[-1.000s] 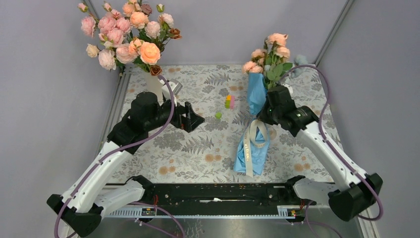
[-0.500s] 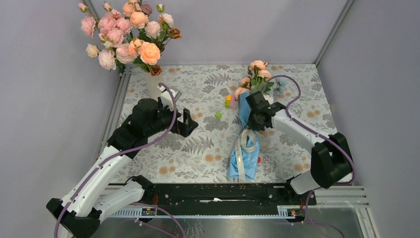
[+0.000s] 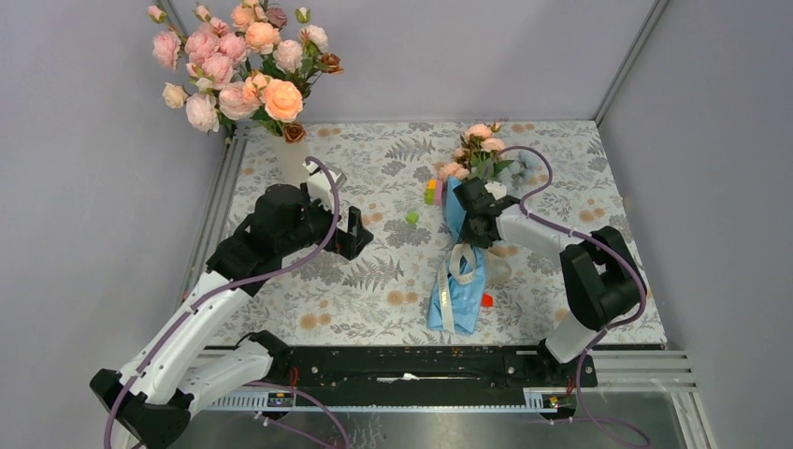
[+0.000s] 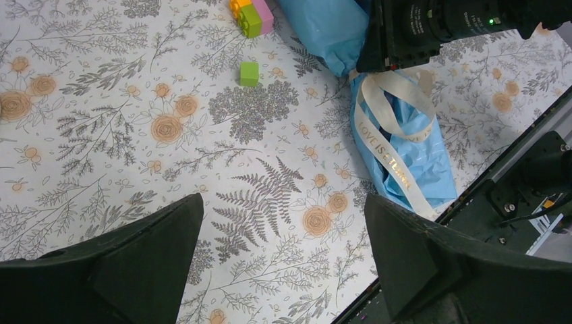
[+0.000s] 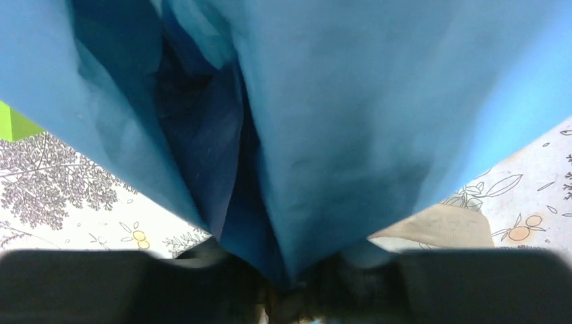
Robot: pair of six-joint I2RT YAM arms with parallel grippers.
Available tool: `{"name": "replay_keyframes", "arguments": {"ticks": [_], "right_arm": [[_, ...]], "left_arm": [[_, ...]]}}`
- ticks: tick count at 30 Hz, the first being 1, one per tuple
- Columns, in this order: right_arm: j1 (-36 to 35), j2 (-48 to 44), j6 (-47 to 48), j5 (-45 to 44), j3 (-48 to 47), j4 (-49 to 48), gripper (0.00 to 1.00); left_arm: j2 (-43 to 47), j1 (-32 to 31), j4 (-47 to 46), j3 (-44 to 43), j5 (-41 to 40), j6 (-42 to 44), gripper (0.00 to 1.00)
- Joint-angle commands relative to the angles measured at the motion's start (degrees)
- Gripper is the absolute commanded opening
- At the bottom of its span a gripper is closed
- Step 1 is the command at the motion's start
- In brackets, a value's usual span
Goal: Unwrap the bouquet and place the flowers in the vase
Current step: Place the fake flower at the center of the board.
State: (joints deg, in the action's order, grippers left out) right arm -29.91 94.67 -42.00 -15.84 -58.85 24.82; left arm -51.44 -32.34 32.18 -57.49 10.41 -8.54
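Right end effector (image 3: 465,210) amid the bouquet's (image 3: 457,292) blue paper folds

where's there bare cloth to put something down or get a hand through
Widest bare cloth: the front middle, between the left pincer and the bouquet. Also the back strip between the vase and the coloured blocks. Crowded: the blocks, bouquet and right pincer bunch together mid-right.
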Motion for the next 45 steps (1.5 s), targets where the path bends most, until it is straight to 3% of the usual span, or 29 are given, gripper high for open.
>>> {"name": "replay_keyframes", "arguments": {"ticks": [1, 6, 15, 22, 26, 29, 33, 42, 45], "right_arm": [[-0.59, -1.98, 1.22, -4.69, 0.91, -2.66, 0.42], [-0.58, -6.38, 3.13, -5.53, 1.95, -2.05, 0.77], [-0.50, -17.78, 8.13, -5.37, 2.05, 4.47, 0.99], [0.34, -29.15, 12.23, -0.68, -0.12, 12.21, 1.00], [7.69, -34.21, 12.83, 8.75, 1.16, 14.52, 1.00], [13.79, -38.21, 13.46, 13.30, 4.07, 15.22, 0.98], [17.25, -41.26, 14.28, 11.73, 6.31, 18.32, 0.98], [18.57, -50.04, 4.94, 9.82, 16.80, 19.90, 0.98], [18.62, -52.33, 1.38, 10.19, 19.27, 19.78, 0.94]], "left_arm": [[-0.32, 0.43, -0.99, -0.01, -1.25, 1.31, 0.99], [-0.68, 0.61, -0.89, 0.07, -1.65, 1.42, 0.99], [-0.95, 0.78, -1.62, -0.10, -0.75, 0.94, 0.99], [-0.52, 0.79, -5.66, 0.55, 6.20, -9.62, 0.99], [-0.44, 0.66, -10.94, 5.92, 6.71, -16.85, 0.99], [-1.04, -0.89, -13.12, 10.54, 3.34, -21.21, 0.98], [-3.85, -8.81, -13.96, 14.64, -7.37, -25.53, 0.98], [-18.17, -21.66, -21.64, 16.83, -15.71, -33.52, 0.96], [-22.57, -23.75, -23.08, 15.74, -16.56, -33.21, 0.89]]}}
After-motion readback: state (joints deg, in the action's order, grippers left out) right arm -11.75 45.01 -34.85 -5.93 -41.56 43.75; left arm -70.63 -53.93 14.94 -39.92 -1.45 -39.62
